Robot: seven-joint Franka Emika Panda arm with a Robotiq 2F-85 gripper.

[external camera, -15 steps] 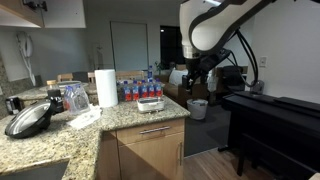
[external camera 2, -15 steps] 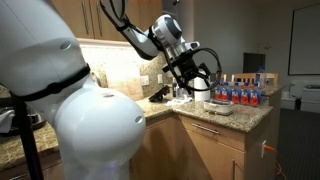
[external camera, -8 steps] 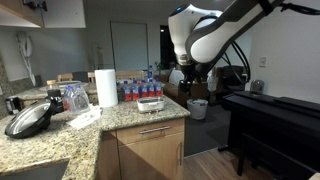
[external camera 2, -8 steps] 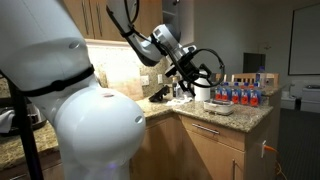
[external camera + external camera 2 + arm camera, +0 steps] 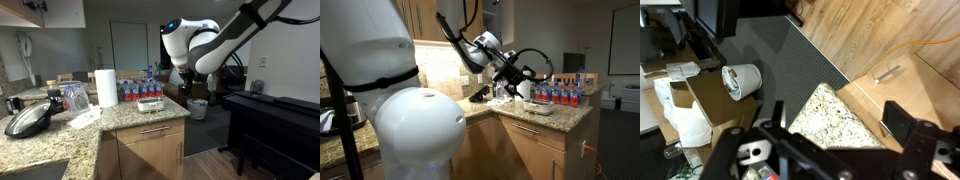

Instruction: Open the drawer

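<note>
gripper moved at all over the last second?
Yes. In an exterior view the gripper has shifted slightly right in frame.

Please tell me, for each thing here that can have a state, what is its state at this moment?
drawer: fully closed
gripper: open, empty, touching nothing
cabinet door: closed
paper towel roll: upright
waste bin: upright
</note>
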